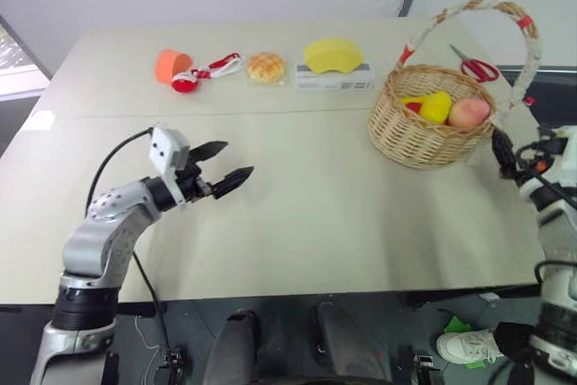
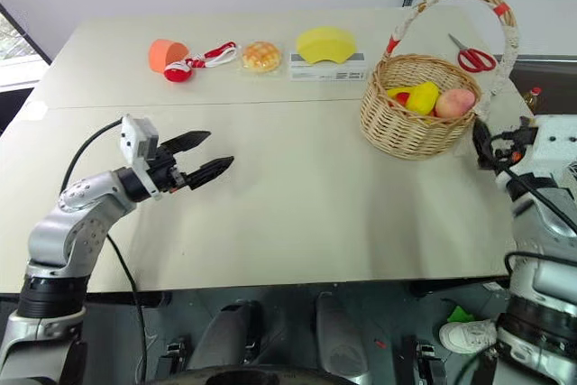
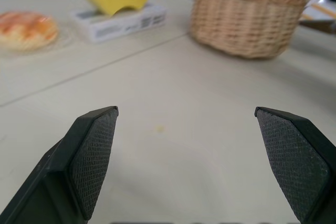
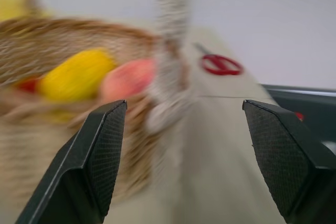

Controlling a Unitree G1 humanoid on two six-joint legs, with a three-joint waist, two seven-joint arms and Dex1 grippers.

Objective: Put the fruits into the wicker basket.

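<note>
The wicker basket (image 1: 415, 139) stands at the table's right side, its tall handle (image 1: 534, 42) arching over it. Inside lie three fruits: a pink peach (image 1: 469, 112), a yellow lemon-like one (image 1: 435, 106) and a red one (image 1: 413, 107) mostly covered by the yellow. My right gripper (image 4: 184, 124) is open and empty just to the right of the basket, beside the handle's foot (image 4: 169, 93). Over the bare table on the left, my left gripper (image 1: 236, 160) hovers open, holding nothing and pointing toward the basket (image 3: 241, 19).
Along the far edge sit an orange cup (image 1: 171, 64), a red ball with a red-white strap (image 1: 185, 84), a tan bun (image 1: 266, 67) and a yellow half-round block (image 1: 332, 54) on a white box (image 1: 334, 80). Red scissors (image 1: 478, 68) lie behind the basket.
</note>
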